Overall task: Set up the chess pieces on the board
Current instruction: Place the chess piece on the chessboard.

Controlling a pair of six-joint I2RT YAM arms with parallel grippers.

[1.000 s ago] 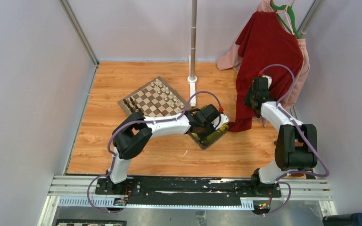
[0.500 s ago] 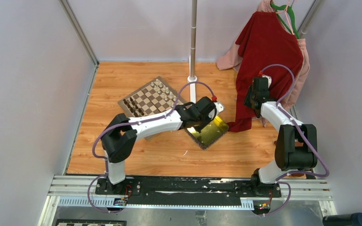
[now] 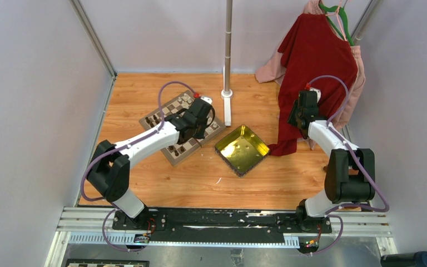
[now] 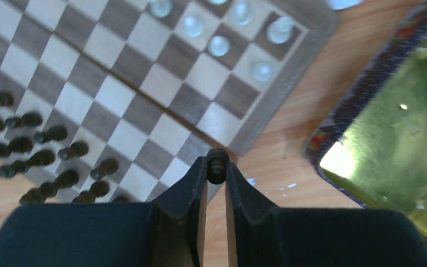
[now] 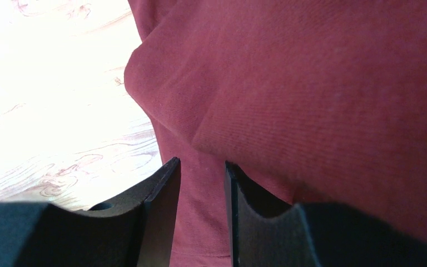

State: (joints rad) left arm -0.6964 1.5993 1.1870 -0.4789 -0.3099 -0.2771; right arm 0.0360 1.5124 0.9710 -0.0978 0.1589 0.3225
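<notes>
Swinging away from the yellow tray, where it hung a second ago, our left arm now reaches over the board, and the tray lies uncovered just off the board's right side, not touching it. Our left gripper is clenched on one dark brown piece, pinched upright between the two fingertips. In the left wrist view the piece hangs above the board's brown wood rim, close to the corner that faces the tray; we cannot tell how high above the wood it is. On the board itself, the cream-white pieces stand along the end farther from our bases, spread over the two last rows, some a little blurred. The other dark pieces crowd the opposite end in two uneven rows, all of them standing upright. A grey pole stands on its foot just beyond the board's far right corner. Our right arm has kept its pose through all three top views, well apart from the board and past the tray. Its right gripper faces the red garment with its fingers parted; red cloth fills the gap between them, and we cannot tell whether they touch it.
</notes>
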